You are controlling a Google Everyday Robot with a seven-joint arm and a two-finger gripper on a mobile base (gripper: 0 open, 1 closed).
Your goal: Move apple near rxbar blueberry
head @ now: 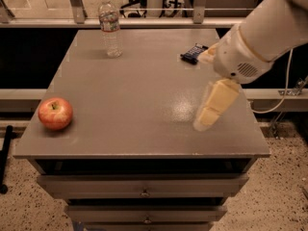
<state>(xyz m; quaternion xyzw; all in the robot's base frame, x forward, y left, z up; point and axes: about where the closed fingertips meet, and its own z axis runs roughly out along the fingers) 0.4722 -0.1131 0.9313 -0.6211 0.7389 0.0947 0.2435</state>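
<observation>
On the near left corner of a flat, matte grey tabletop (134, 90), a round red apple with yellowish patches (55, 113) is seen. It rests close to the left edge, and its stem dimple is turned upward and slightly toward the camera. Being round, it shows no long axis.

Toward the far right of the same top, well apart from the apple, a small flat rectangular snack bar in a dark navy-blue wrapper with pale lettering (194, 53) is laid flat. Its long axis is set on a diagonal, from near-left to far-right, and its right end is hidden behind the robot's gripper.

That thick, smooth white cylindrical arm (269, 28) is brought in from the upper right. From it a cream-coloured, blocky gripper (214, 105) is hung, slanting down and to the left over the right part of the tabletop, nearer the front than the bar. It is fully open, and nothing is seen held.

A clear plastic water bottle with a white cap (110, 27) is stood upright at the far left. Grey drawers with small knobs (144, 193) are fitted below.
</observation>
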